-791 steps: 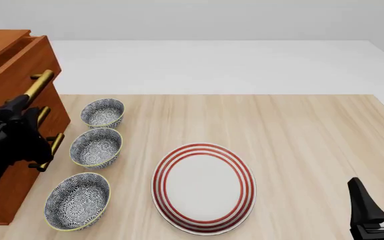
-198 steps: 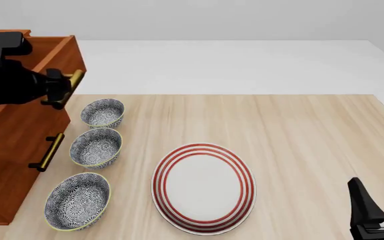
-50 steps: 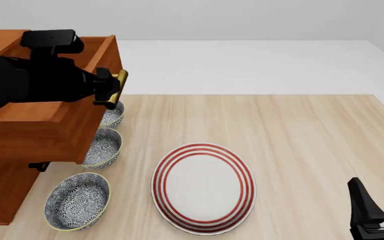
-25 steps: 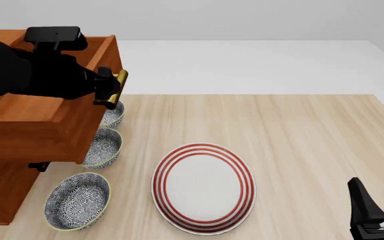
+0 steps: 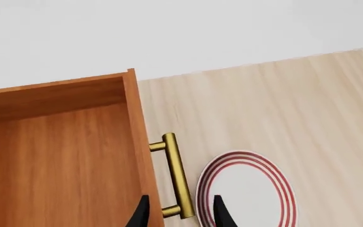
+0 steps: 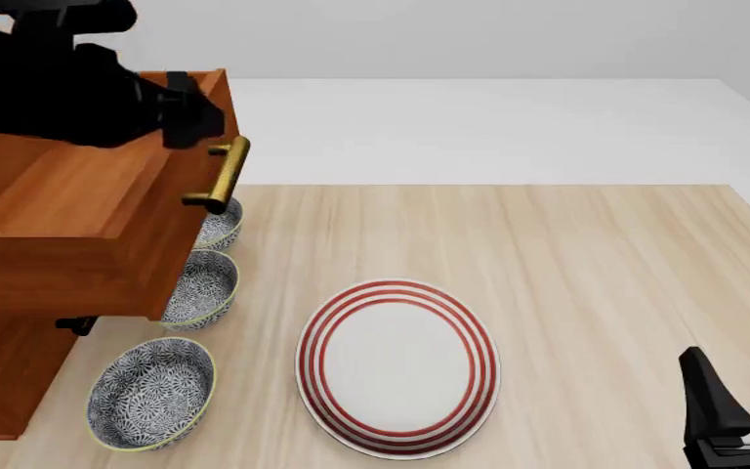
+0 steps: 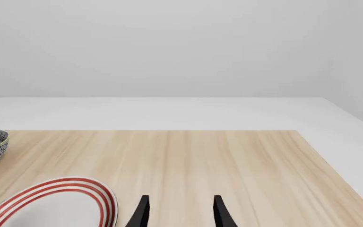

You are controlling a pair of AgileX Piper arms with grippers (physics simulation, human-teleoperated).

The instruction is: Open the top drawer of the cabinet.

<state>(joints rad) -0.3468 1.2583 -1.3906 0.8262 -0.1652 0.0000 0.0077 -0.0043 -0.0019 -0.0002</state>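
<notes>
Front view: the top drawer point(image 6: 82, 220) is seen pulled far out of the cabinet point(image 6: 4, 376) at the left edge of the bench point(image 6: 584, 283), its open box overhanging the bowls. Its brass handle point(image 6: 227, 173) is left free, and the left end effector point(image 6: 190, 106) is held just above and behind the handle's upper end, over the drawer's front corner. From the left wrist view, the two fingertips point(image 5: 221, 213) are seen spread apart with the handle's near end between them in the picture, nothing being gripped; the end effector is released. The right end effector point(image 6: 740, 391) is parked at the near right corner of the bench, well apart from the cabinet, its fingers likewise parted and empty.

One cabinet is counted, with one drawer plainly open; of the lower handles only one dark end point(image 6: 75, 324) is visible beneath the drawer. Three patterned bowls point(image 6: 151, 393) are lined up beside the cabinet, two of them partly hidden under the drawer. One red-ringed plate point(image 6: 398, 366) is set near the middle of the bench
</notes>
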